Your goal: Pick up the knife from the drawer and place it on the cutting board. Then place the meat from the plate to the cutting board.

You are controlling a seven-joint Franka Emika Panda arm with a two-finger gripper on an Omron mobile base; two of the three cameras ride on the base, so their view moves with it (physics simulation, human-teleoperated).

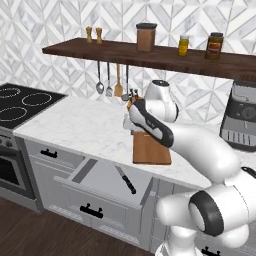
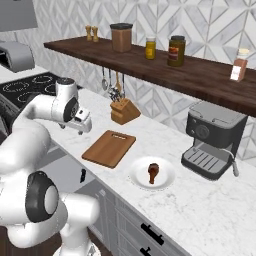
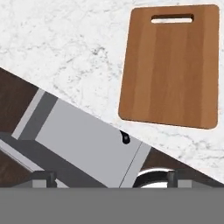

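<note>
Left of the flat wooden cutting board on veined marble, the shallow grey drawer stands open. Inside lies the slim black-handled knife. Above, the gripper hovers, fingers apart.

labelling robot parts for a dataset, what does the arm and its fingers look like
A glossy white arm of rounded, bulbous segments, with dark grey to black bands and caps at the joints. No cables show. The gripper ends in two small dark grey, blocky fingers, seen in the hand view.
</note>
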